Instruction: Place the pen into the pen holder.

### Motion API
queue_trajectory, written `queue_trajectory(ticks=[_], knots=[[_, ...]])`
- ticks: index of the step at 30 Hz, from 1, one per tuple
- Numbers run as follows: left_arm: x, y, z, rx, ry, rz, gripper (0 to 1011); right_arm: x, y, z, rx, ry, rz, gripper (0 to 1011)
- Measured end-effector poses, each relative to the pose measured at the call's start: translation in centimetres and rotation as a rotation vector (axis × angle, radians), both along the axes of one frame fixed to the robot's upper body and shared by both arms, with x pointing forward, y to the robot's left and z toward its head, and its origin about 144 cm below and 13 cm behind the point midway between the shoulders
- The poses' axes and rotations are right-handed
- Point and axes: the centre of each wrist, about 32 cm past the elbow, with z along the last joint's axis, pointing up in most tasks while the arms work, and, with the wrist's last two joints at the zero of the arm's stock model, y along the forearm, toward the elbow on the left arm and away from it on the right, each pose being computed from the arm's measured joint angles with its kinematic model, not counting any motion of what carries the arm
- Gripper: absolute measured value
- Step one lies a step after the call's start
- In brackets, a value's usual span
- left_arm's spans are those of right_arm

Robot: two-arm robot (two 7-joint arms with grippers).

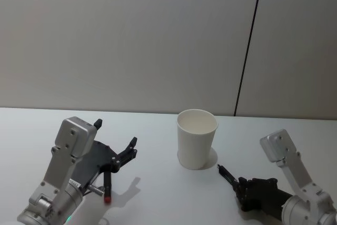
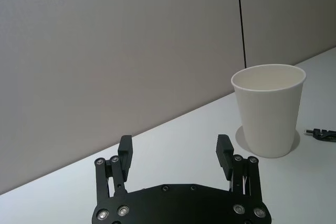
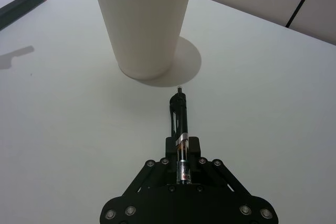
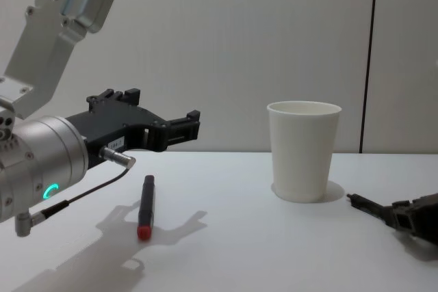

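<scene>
We judge the task barely begun. The pen holder (image 1: 196, 139) stands upright in the middle of the worktop (image 1: 158, 204), and no pen rises above its rim. Our right tool (image 3: 181, 148) sits low over the worktop to the right of the holder, clamped around a black pen (image 3: 179, 114) whose tip points at the holder's base and stops just short of it. The grasp looks done; lifting, tilting upright and dropping in remain. Our left tool (image 1: 116, 133) hovers above the worktop with its jaws spread wide, holding nothing. A red-capped pen (image 1: 107, 185) lies flat beneath it, well apart from the holder and not yet picked up.
</scene>
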Motion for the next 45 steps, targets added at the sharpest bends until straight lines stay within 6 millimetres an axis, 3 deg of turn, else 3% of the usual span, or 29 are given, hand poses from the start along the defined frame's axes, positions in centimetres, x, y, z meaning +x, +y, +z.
queue_trajectory(ticks=[17,45], knots=[[0.0,0.0,0.0,0.0,0.0,0.0,1003,-0.2,-0.1,-0.2,0.071,-0.074,-0.036,134],[0.0,0.0,0.0,0.0,0.0,0.0,1003,0.1,-1.3,0.7,0.443,-0.457,-0.164,134]])
